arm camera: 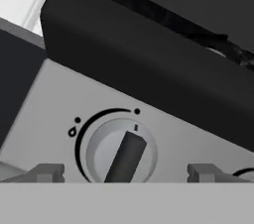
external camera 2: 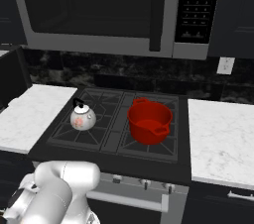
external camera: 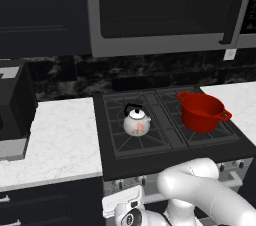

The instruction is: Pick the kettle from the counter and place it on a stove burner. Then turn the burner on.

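The small white-grey kettle (external camera: pixel 136 122) (external camera 2: pixel 82 117) stands upright on the front-left stove burner (external camera: pixel 131 143) (external camera 2: pixel 69 132) of the black cooktop, off the white counter (external camera: pixel 60 140) (external camera 2: pixel 30 114). My gripper (arm camera: pixel 126 173) is low at the stove's front panel, facing a round grey knob (arm camera: pixel 121 151). Its fingertips (arm camera: pixel 47 172) stand wide apart on either side of the knob, open, holding nothing. The knob's dark bar points up at the small tick mark above it.
A red two-handled pot (external camera: pixel 201 112) (external camera 2: pixel 149 121) sits on the front-right grate. A black appliance (external camera: pixel 12 105) stands on the left counter. A microwave (external camera 2: pixel 99 10) hangs over the cooktop. My arm's white links (external camera: pixel 205 190) curve down in front of the oven.
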Tool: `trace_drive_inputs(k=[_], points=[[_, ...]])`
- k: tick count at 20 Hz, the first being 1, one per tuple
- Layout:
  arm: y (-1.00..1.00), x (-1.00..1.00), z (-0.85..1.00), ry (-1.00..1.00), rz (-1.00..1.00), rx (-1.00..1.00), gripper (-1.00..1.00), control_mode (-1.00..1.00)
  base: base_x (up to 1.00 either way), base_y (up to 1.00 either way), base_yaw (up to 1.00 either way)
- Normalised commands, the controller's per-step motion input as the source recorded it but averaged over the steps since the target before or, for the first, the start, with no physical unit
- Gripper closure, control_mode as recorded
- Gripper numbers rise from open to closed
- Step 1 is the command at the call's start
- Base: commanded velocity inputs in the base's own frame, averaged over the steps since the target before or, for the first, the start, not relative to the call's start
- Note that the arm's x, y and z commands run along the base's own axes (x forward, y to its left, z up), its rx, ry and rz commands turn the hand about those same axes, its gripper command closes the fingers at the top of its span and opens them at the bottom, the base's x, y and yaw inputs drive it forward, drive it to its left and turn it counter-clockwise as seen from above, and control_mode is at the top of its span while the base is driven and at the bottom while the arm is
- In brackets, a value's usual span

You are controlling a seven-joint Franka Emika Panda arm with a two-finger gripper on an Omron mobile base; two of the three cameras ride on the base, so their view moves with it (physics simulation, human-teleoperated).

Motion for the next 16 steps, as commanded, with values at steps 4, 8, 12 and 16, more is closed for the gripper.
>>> trace_drive_inputs(k=[4, 8, 12, 16], points=[[0.00, 0.19, -0.06, 0.07, 0.02, 0.00, 1.00, -1.00, 0.00, 0.00, 0.00], [0.00, 0.22, 0.01, 0.00, 0.00, 0.00, 1.00, -1.00, 0.00, 0.00, 0.00], [0.00, 0.21, 0.02, 0.00, 0.00, 0.00, 1.00, -1.00, 0.00, 0.00, 0.00], [0.01, 0.11, 0.02, 0.04, 0.01, 0.00, 1.00, -1.00, 0.00, 0.00, 0.00]])
